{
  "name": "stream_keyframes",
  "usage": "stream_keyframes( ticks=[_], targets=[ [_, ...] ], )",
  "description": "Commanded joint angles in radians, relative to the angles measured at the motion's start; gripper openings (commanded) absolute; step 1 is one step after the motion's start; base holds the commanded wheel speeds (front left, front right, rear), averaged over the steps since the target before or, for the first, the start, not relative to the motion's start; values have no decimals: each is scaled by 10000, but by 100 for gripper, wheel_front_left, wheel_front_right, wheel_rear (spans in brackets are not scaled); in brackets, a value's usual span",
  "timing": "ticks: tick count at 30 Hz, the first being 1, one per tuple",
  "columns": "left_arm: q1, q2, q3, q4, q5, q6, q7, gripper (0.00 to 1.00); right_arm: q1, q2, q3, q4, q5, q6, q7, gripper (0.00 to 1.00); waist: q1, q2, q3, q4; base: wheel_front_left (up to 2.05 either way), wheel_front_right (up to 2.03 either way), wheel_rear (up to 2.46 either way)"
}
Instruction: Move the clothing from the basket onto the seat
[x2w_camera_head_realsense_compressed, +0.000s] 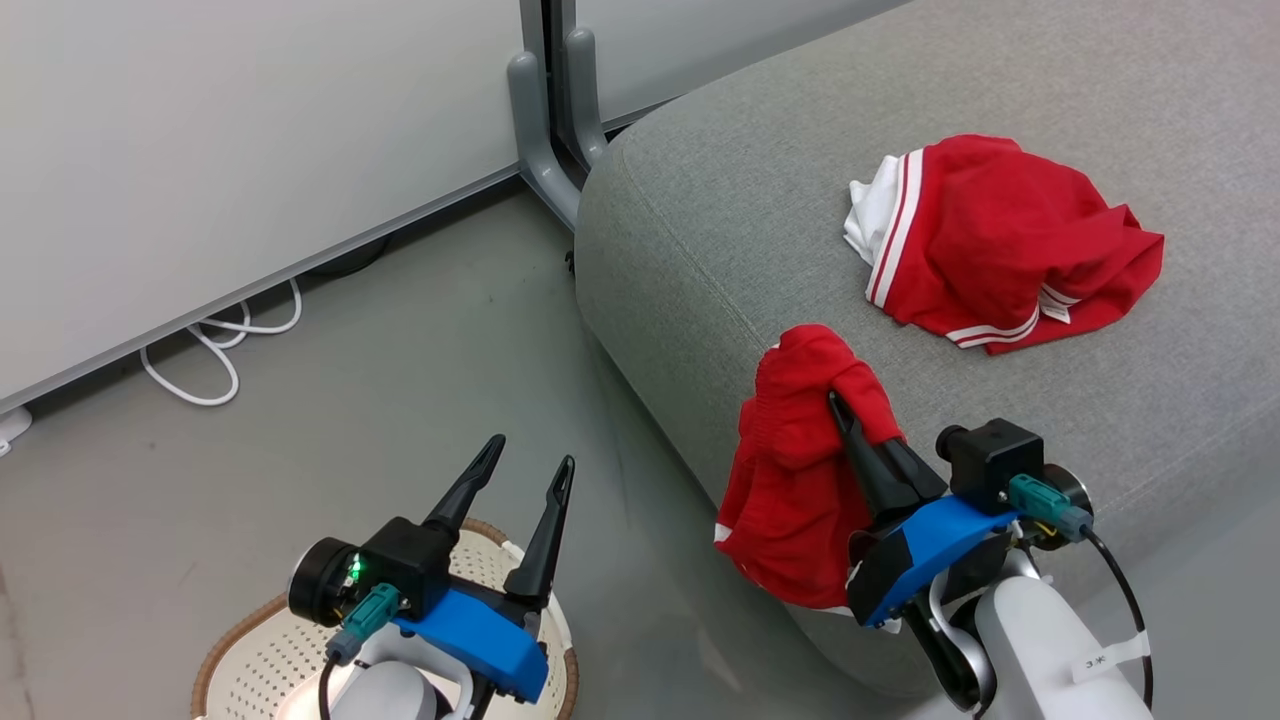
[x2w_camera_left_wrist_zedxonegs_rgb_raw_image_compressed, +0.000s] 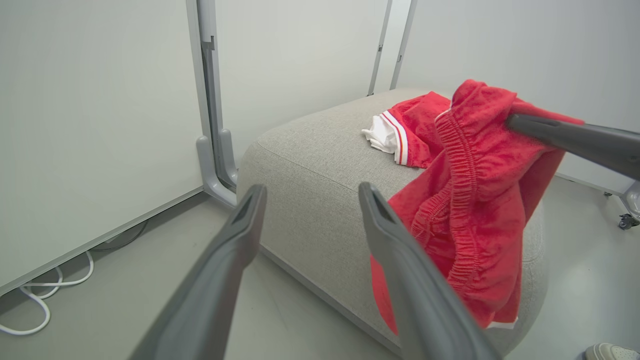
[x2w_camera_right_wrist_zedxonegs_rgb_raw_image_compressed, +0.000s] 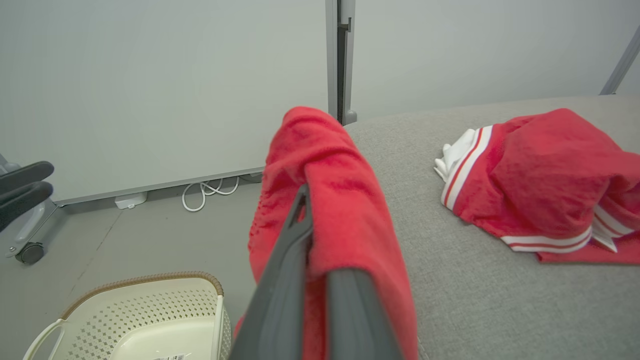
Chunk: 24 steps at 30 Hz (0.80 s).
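Head view, nearest: basket (x2w_camera_head_realsense_compressed: 255, 655) on the floor at lower left, partly under the left arm.
Basket contents: no fabric in the part of the interior that the right wrist view shows. The rest is hidden, so it is probably empty, not certainly.
Left gripper (x2w_camera_head_realsense_compressed: 532, 452): above the basket, fingers spread wide, nothing between them.
Right gripper (x2w_camera_head_realsense_compressed: 835, 400): fingers pressed together on a fold near the top of the red garment (x2w_camera_head_realsense_compressed: 790, 470).
Red garment: lifted at the seat's near rounded edge. Most of it hangs down outside that edge, above the floor (x2w_camera_head_realsense_compressed: 400, 400).
Seat (x2w_camera_head_realsense_compressed: 760, 200): beyond the right gripper, with bare cushion between the edge and the striped garment.
Striped garment (x2w_camera_head_realsense_compressed: 1010, 240): lying crumpled on the seat, well apart from the held one.
Task state: one item placed, one in transit and not yet over the cushion.
Risk 1: release at this position. Cause: the weight hangs outside the rounded edge, so the fabric would likely slide to the floor.
Risk 2: slip in transit. Cause: the pinch holds only a narrow fold.
Risk 3: snag on opening. Cause: fabric is draped over one finger and may cling.
Surroundings: white cable (x2w_camera_head_realsense_compressed: 215, 345) along the wall base and a grey partition post (x2w_camera_head_realsense_compressed: 545, 120) at the seat's far corner.
Obstructions: none between the right gripper and the seat top. The cable and post stand well apart from that path.
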Motion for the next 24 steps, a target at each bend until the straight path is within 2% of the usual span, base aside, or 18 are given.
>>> stream_keyframes(
  ticks=[1, 5, 10, 14, 17, 24],
  targets=[
    [-135, 69, -61, -12, 25, -23, -28, 100, 27, 18, -31, -62, 65, 1, -37, 0, 0, 0, 35, 43, 0, 0, 0],
    [-229, 124, -104, -46, 43, -23, -28, 100, -299, -3, -106, -182, -30, 1, 102, 0, 0, 0, 185, 153, 0, 0, 0],
    [-408, 221, -140, -134, 129, -23, -28, 100, -1146, -536, -22, -465, -110, 1, 443, 0, 0, 0, 589, 294, 0, 0, 0],
    [-678, 336, -297, -193, 184, -23, -28, 100, -2192, -1247, -374, -767, 15, 1, 878, 0, 0, 0, 1004, 530, 0, 0, 0],
    [-869, 382, -410, -235, 175, -23, -28, 100, -3031, -2020, -706, -943, -32, 1, 1254, 0, 0, 0, 1315, 749, 0, 0, 0],
    [-1485, 481, -587, -403, 255, -23, -28, 100, -4834, -3494, -2226, -1278, 145, 0, 1940, 0, 0, 0, 2233, 1405, 0, 0, 0]
  ],
)
